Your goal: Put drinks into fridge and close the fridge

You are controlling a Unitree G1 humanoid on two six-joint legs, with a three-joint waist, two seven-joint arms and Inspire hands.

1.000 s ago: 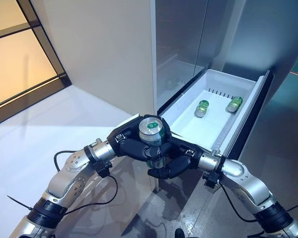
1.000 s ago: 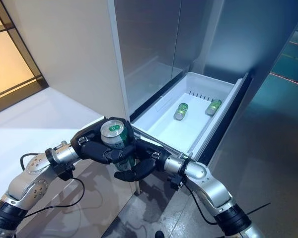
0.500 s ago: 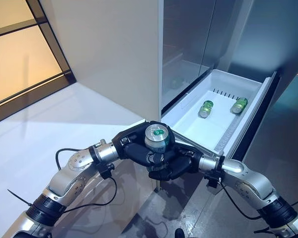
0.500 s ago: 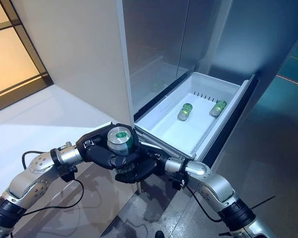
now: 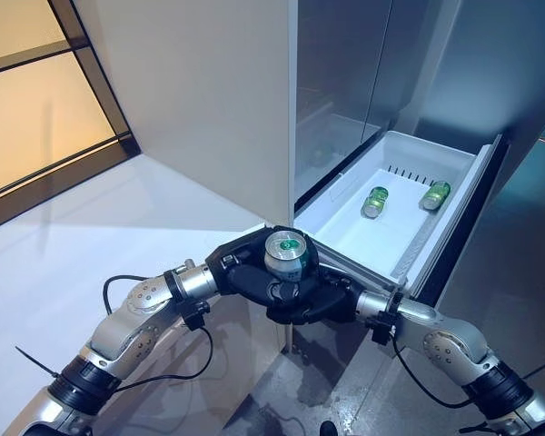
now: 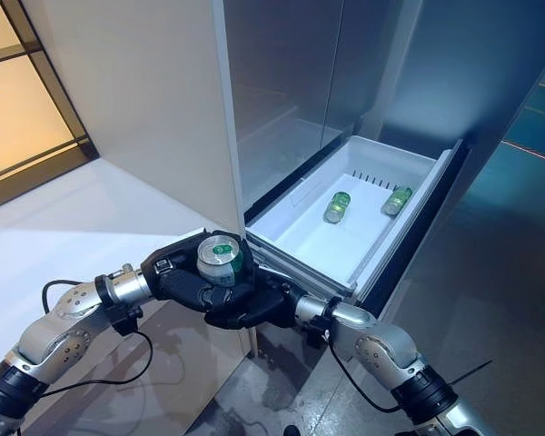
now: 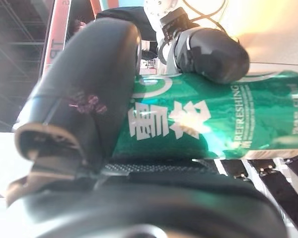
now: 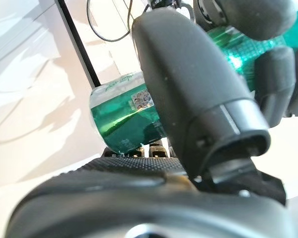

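A green can (image 5: 285, 247) stands upright between my two hands, in front of the open fridge drawer (image 5: 409, 150). My left hand (image 5: 241, 272) is curled round the can from the left. My open right hand (image 5: 322, 304) cradles it from the right and below. In the left wrist view the can (image 7: 228, 124) lies across my palm under the thumb. In the right wrist view the can (image 8: 116, 116) sits behind my thumb. Two more green cans (image 5: 375, 201) (image 5: 432, 194) lie on their sides in the white drawer.
The steel-fronted fridge (image 5: 345, 73) rises behind the drawer, which sticks out toward me at the right. A white counter (image 5: 91, 236) spreads to the left, with a dark-framed window (image 5: 27, 100) beyond it. Grey floor lies below my hands.
My right hand's fingers, spread below the can a second ago, are still spread. The hands and can moved slightly toward the drawer.
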